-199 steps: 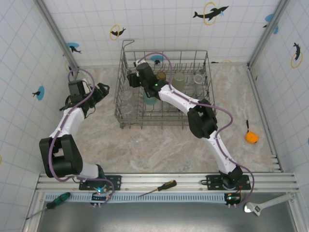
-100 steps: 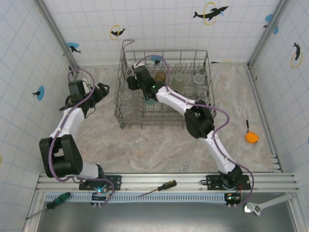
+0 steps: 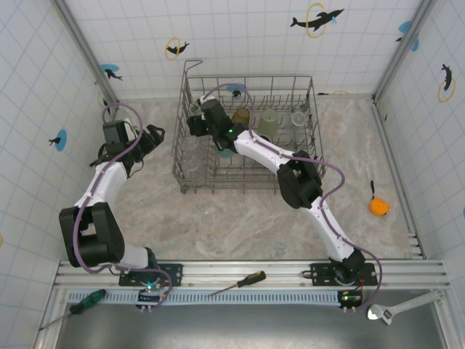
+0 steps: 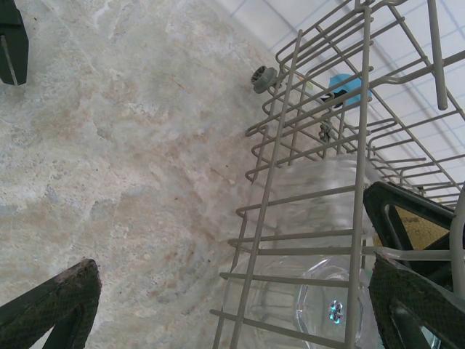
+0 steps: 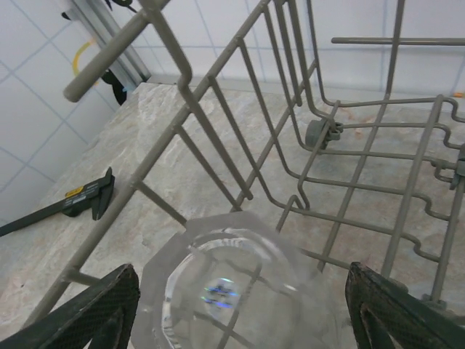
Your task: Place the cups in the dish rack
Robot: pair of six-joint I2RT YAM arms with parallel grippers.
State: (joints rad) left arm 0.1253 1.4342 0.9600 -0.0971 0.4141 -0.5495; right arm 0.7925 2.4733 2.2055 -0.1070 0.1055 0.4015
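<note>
The right claw (image 5: pixel 243 304) was spread around the clear cup (image 5: pixel 218 280) in the dish rack (image 5: pixel 218 123); it needed to lift straight up.

A beige marbled desk (image 3: pixel 218 218) is enclosed by white tiled walls (image 3: pixel 240 43) marked with dolphin decals (image 3: pixel 317 19).

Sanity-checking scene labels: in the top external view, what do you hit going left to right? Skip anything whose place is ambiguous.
green-handled screwdriver → left gripper → dish rack → orange object
</note>
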